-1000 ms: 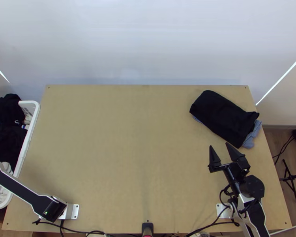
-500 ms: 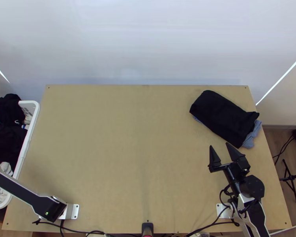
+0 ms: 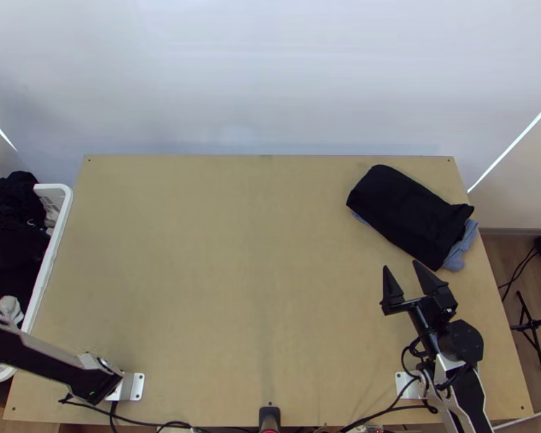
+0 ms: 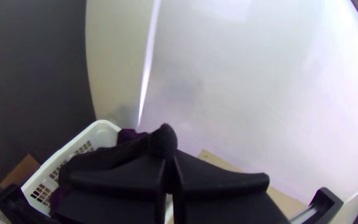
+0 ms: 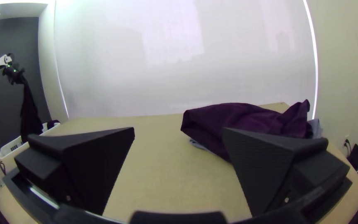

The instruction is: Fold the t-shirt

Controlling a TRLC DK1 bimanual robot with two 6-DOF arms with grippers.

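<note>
Pinching dark cloth (image 5: 30,112) in the left claw (image 4: 170,155), letting it hang bunched at the white basket (image 3: 54,249) beside the table (image 3: 234,274). Holding the right claw (image 3: 400,266) spread, near a folded black garment (image 3: 407,213) lying on blue-grey cloth (image 3: 456,257).

Light wooden desk (image 3: 234,245), tall white panel (image 3: 270,72) behind (glossy, faint reflections). Bright slit (image 3: 516,140) by the panel's right edge, beige wall (image 3: 517,198), brown floor (image 3: 497,252), black stand (image 3: 529,325). Dark grey wall (image 5: 21,37) too.
</note>
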